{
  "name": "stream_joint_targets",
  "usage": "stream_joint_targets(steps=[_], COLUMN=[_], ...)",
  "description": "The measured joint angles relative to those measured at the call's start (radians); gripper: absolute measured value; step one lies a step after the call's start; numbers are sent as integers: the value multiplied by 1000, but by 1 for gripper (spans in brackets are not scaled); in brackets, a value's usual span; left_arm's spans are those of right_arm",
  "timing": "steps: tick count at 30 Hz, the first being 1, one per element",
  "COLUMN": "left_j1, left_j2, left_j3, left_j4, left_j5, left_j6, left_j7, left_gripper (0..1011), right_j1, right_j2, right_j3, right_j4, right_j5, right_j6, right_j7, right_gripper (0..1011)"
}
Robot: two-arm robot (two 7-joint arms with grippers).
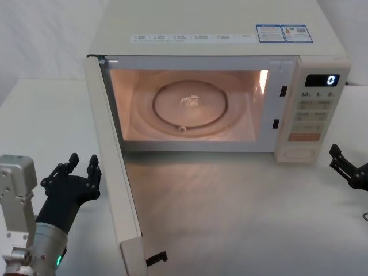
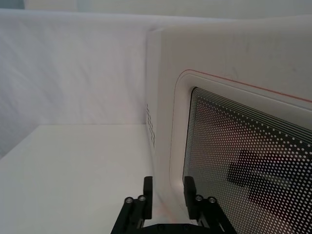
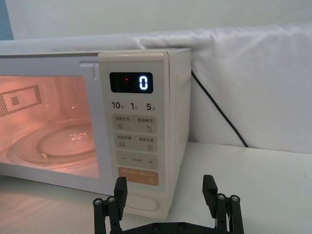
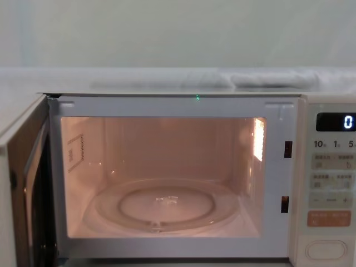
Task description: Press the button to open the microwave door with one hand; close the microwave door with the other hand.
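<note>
Two black plastic grippers are mine to run, and from the head view I see the left gripper hovering just outside the swung-open cream microwave door, fingers spread and empty. The right gripper sits at the bench's right edge, near the control panel, holding nothing. One cream boxy microwave stands on the white bench, cavity lit.

On the left wrist view, one dotted dark window fills the door's outer face; I judge I should push flat on the cream frame near its free edge, slowly, until the latch catches.

On the right wrist view, the right gripper stands wide open just before the one wide cream oval button.

On the chest view, one glass turntable rests inside.
</note>
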Motion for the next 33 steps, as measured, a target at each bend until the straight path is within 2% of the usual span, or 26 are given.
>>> stream_joint_targets(steps=[6,7,12,14,33], left_j1=[0,0,0,0,0], left_j2=[0,0,0,0,0], left_j3=[0,0,0,0,0], left_j4=[0,0,0,0,0], left_j5=[0,0,0,0,0], left_j6=[0,0,0,0,0], left_j7=[0,0,0,0,0], left_gripper=[210,210,34,0,0], right_j1=[0,0,0,0,0], right_j2=[0,0,0,0,0], right_j3=[0,0,0,0,0], right_j4=[0,0,0,0,0], right_j5=[0,0,0,0,0], right_j6=[0,0,0,0,0], right_j7=[0,0,0,0,0], right_gripper=[1002,1002,1002,1002,1002])
